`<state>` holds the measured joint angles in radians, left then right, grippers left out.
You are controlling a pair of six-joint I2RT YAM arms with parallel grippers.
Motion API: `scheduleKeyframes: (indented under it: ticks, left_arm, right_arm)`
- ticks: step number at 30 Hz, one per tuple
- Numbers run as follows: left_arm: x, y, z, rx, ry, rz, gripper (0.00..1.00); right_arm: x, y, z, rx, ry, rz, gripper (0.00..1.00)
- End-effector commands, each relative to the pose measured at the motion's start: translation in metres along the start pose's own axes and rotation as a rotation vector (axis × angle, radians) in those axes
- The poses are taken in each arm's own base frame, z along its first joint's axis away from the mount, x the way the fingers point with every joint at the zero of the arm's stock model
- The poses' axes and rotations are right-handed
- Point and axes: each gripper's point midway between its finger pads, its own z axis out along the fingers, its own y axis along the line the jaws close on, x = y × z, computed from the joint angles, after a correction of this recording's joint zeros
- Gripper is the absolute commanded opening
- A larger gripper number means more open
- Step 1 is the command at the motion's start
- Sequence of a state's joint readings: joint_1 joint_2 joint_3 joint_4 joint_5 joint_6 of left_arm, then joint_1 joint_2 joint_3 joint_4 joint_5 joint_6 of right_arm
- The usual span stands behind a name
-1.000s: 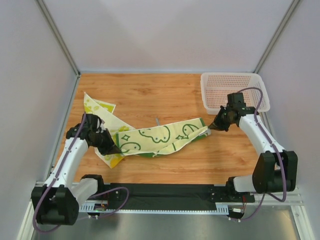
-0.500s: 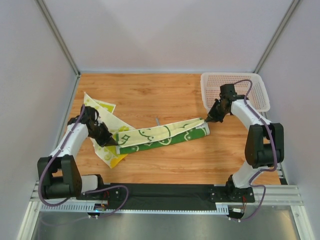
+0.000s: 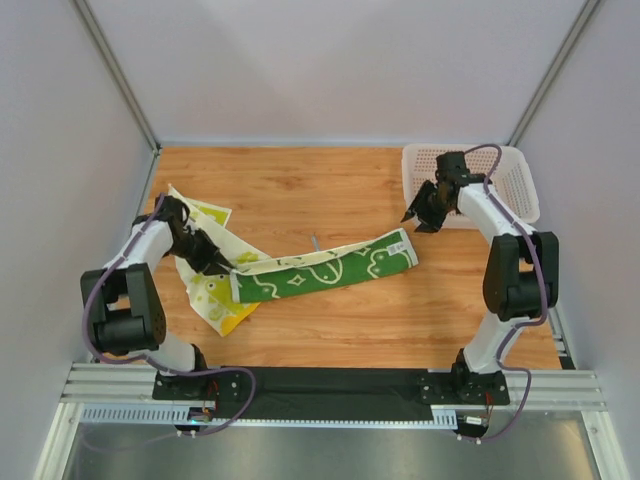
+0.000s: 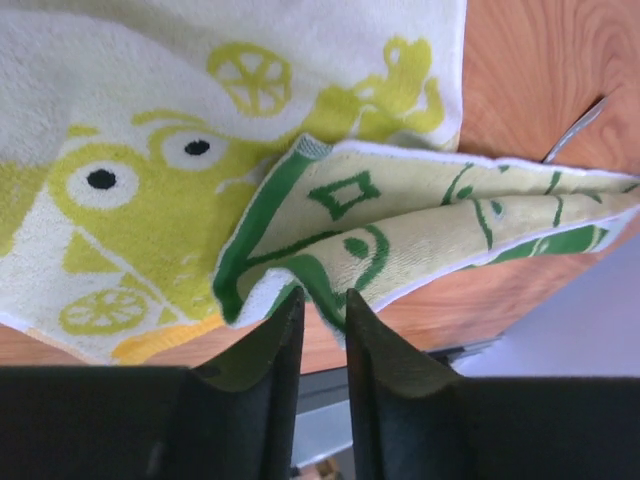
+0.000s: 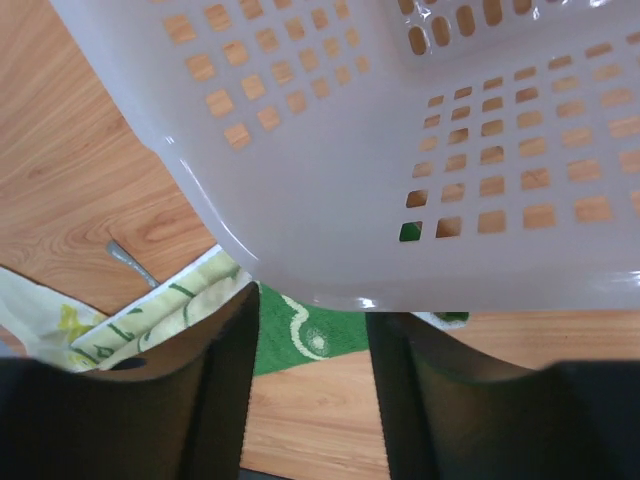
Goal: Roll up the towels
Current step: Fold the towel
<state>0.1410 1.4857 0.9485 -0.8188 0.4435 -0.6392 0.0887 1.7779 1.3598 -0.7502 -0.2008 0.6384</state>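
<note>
Wooden table (image 3: 330,190): left gripper (image 4: 322,298) pinches the green towel (image 4: 420,215) by its corner, yellow towel (image 4: 150,150) lying just beyond those jaws. Right gripper (image 5: 310,310) is spread and empty, basket (image 5: 400,150) rim just ahead.

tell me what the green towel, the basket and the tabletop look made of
green towel: soft woven cloth, likely terry; fuzzy matte pile, limp folds.
basket: white moulded plastic, semi-gloss, slightly translucent; square punched holes, shiny highlights on the rim.
tabletop: wood-look surface, maybe laminate or veneer; even printed-looking grain, smooth low sheen.
</note>
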Motion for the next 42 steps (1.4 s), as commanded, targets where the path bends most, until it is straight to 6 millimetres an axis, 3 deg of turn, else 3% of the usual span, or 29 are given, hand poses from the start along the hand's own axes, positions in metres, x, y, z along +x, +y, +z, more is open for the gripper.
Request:
scheduleKeyframes:
  ticks: [1, 3, 4, 7, 12, 15, 21, 26, 31, 35, 38, 40, 42]
  left_arm:
    - [-0.024, -0.008, 0.004, 0.052, 0.017, -0.027, 0.32]
    - [-0.034, -0.011, 0.006, 0.071, 0.041, -0.052, 0.48]
    - [-0.038, -0.014, 0.006, 0.086, 0.045, -0.060, 0.48]
    - [-0.049, -0.019, 0.002, 0.103, 0.035, -0.073, 0.63]
    - [-0.061, -0.022, -0.014, 0.069, -0.024, -0.040, 0.68]
    - [-0.066, -0.013, -0.035, -0.019, -0.117, -0.007, 0.72]
    - [-0.054, 0.002, -0.066, -0.088, -0.259, 0.065, 0.70]
    - [-0.027, 0.022, -0.064, -0.100, -0.281, 0.117, 0.70]
    - [-0.005, 0.029, -0.055, -0.069, -0.272, 0.156, 0.69]
    - [0.000, 0.016, -0.057, -0.041, -0.281, 0.218, 0.69]
    - [-0.001, 0.018, -0.055, -0.043, -0.279, 0.219, 0.69]
    - [-0.001, 0.014, -0.054, -0.023, -0.274, 0.234, 0.69]
    - [-0.002, 0.014, -0.054, -0.023, -0.277, 0.235, 0.68]
  right_arm:
    - [-0.014, 0.014, -0.004, -0.005, -0.027, 0.002, 0.51]
    - [-0.020, 0.016, -0.008, 0.007, -0.044, 0.011, 0.56]
    - [-0.022, 0.018, -0.011, 0.001, -0.050, 0.012, 0.56]
    - [-0.026, 0.022, -0.023, -0.001, -0.084, 0.005, 0.57]
    - [-0.025, 0.024, -0.057, 0.003, -0.168, -0.058, 0.57]
    - [-0.012, 0.014, -0.069, 0.018, -0.199, -0.092, 0.59]
    - [0.024, -0.025, -0.044, 0.068, -0.148, -0.122, 0.56]
    - [0.042, -0.047, -0.015, 0.118, -0.075, -0.136, 0.55]
    - [0.041, -0.048, 0.008, 0.126, -0.041, -0.127, 0.55]
    - [0.037, -0.045, 0.020, 0.120, -0.029, -0.117, 0.55]
    - [0.038, -0.053, 0.028, 0.157, -0.016, -0.119, 0.54]
    - [0.043, -0.060, 0.034, 0.174, -0.003, -0.115, 0.51]
    - [0.046, -0.063, 0.035, 0.179, 0.002, -0.110, 0.41]
